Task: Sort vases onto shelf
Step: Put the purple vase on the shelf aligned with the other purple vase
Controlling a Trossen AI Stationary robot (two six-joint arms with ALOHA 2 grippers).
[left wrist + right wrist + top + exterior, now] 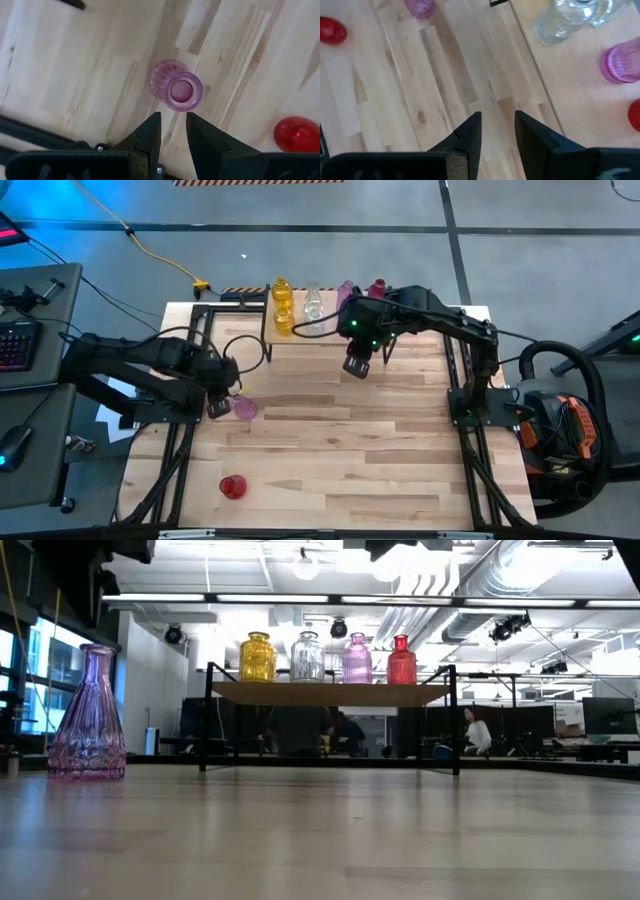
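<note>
Nearest on the counter [330,460], well before the shelf [325,330], a red vase [232,486] waits. Closer to the shelf, the left claw [173,131] hangs released over a pink vase [176,92]. The right claw [497,131], empty and released, hovers beside the shelf, where the other vases [328,658] already stand.

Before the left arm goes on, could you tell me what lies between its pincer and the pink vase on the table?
Nothing: in the left wrist view, only bare tabletop separates the left pincer, its fingers slightly apart, from the pink vase.
</note>
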